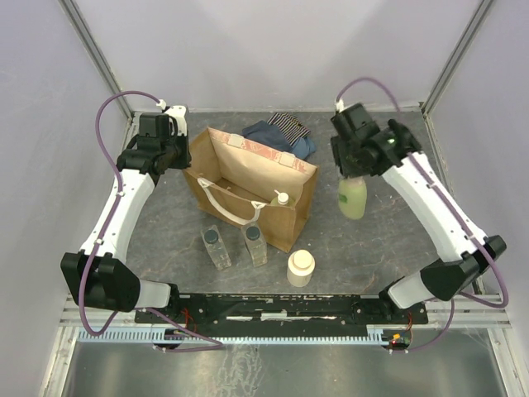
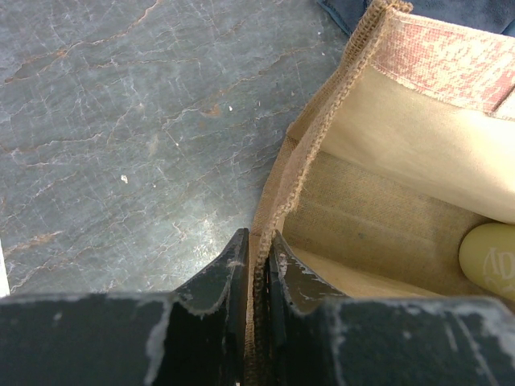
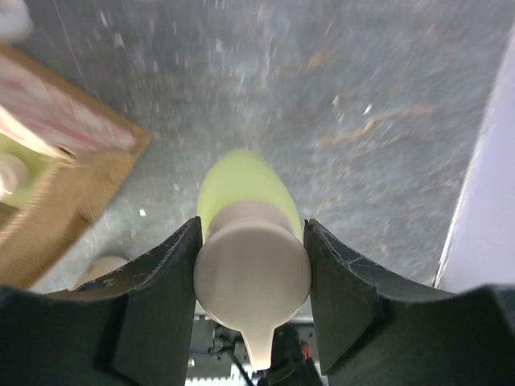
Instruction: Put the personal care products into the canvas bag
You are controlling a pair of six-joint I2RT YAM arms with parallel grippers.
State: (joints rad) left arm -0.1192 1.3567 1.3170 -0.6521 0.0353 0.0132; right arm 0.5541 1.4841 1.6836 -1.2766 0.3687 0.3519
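Right gripper (image 3: 252, 233) pinches the bottle (image 1: 353, 198) by its top, right of frame; left gripper (image 2: 256, 265) clamps the bag (image 2: 306, 153) rim. It should lift high, clear that rim, then lower.

Pale lilac walls (image 1: 273, 50) w/ alu corner posts (image 1: 97, 54); dark grey mottled tabletop (image 1: 372, 240).

The canvas bag (image 1: 291, 219) gapes open upward, a pale bottle (image 1: 281, 199) occupying its right end.
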